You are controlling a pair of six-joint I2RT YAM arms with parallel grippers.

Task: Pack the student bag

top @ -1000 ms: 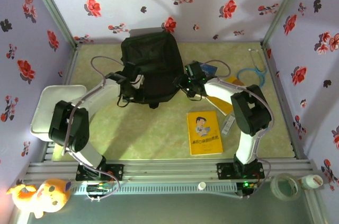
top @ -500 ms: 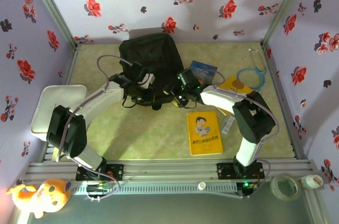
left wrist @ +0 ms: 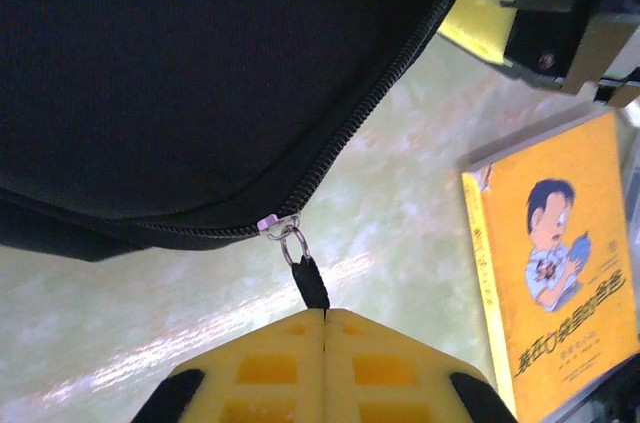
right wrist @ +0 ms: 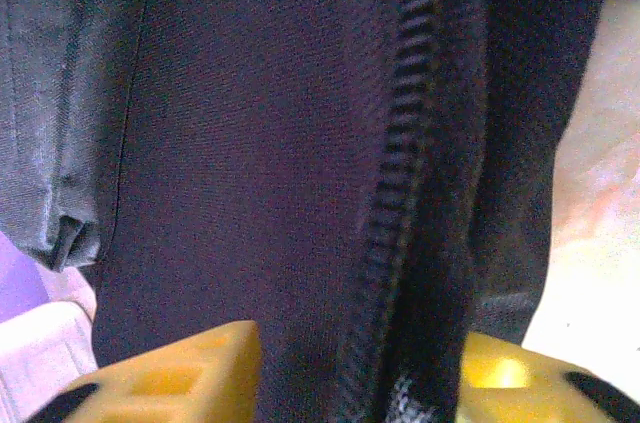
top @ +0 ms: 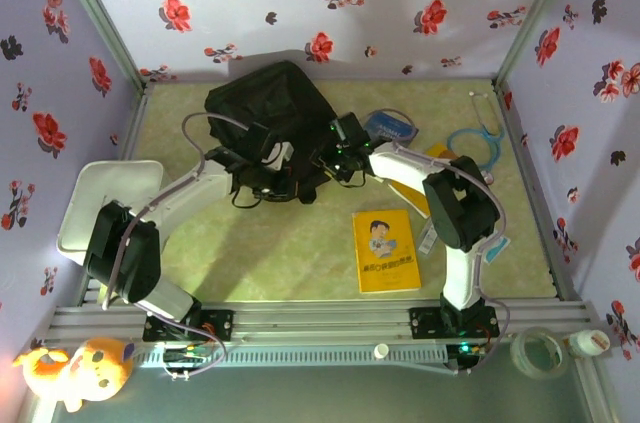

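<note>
Bag: the student bag (top: 265, 108) lies at the far middle of the desk (top: 290, 243), its near edge between my two grippers.
Zip: the slider (left wrist: 270, 224) sits on the bag's lower edge, and the track running away from it looks meshed.
Left gripper (left wrist: 325, 315): jaws pressed fully together, pinching the black pull tab (left wrist: 310, 283) that hangs off the slider.
Right gripper (right wrist: 355, 338): jaws partway apart, with a thick fold of bag fabric and zip track filling the gap. I don't read that as a grip.
Step, as I judge it: running the zip open so the books can go in.
Doing it well: I'd pull the tab along the track, not away from it. The right arm must anchor the fabric taut, or the whole bag just slides.
Risk: the tab slipping out.
Waiting nearby: the yellow book (top: 386, 248), just nearer than the bag.
</note>
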